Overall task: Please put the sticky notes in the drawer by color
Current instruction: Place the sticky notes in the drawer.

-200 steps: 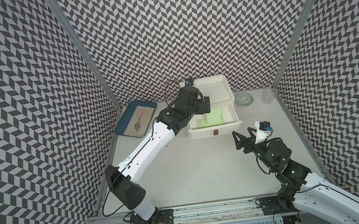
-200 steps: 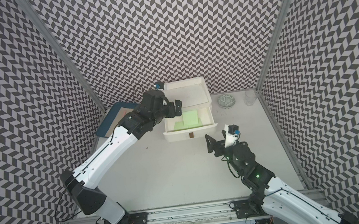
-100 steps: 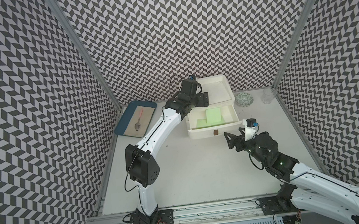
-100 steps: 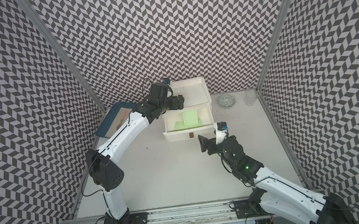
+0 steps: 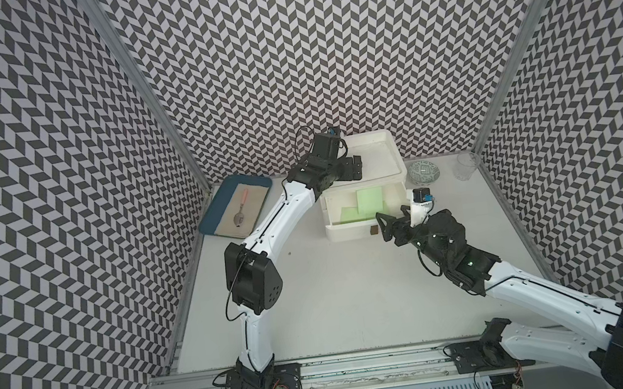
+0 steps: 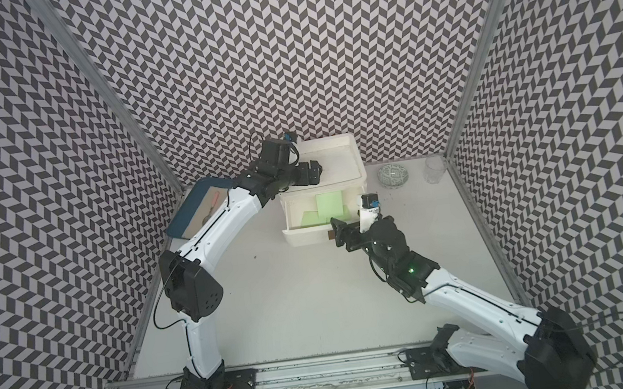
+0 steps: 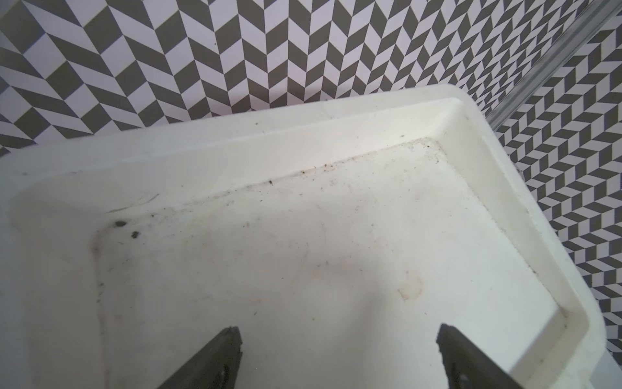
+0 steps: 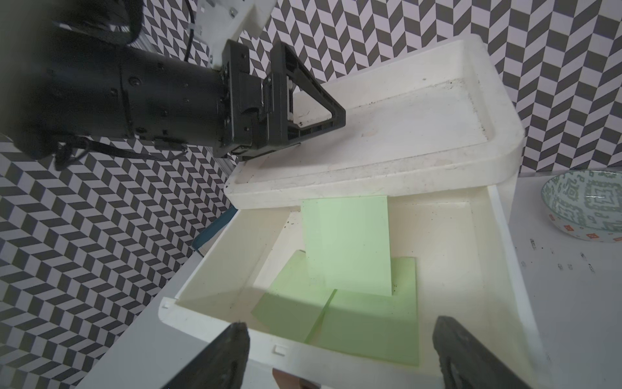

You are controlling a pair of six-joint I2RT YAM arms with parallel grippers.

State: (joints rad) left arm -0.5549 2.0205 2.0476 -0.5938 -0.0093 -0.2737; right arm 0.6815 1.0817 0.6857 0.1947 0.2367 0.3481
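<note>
At the right fingertips: right gripper (image 8: 341,326), jaws spread wide and holding nothing, poised at the front wall of the open drawer (image 8: 188,311).
Just beside those tips: a small brown handle (image 5: 374,230) on the drawer front; whether they touch cannot be told.
Beyond the front wall: green sticky notes (image 8: 370,323), three in all, inside the drawer. Two lie flat and overlapping on its floor. The leaning sheet (image 8: 346,242) stands nearly upright at the back, its top edge at the cabinet's lip.
Other colors: no blue or pink notes show in any view.
Over the cabinet: left gripper (image 7: 338,331), fingers apart and empty, above the bare recessed top (image 7: 303,151).
Nearer arm: the right, plainly; the left sits above and behind the drawer.
Axis that counts: the drawer slides front to back and the right fingers point diagonally across that line, to the left and back, so closing isn't lined up as a straight push. The leaning sheet may catch under the lip.
</note>
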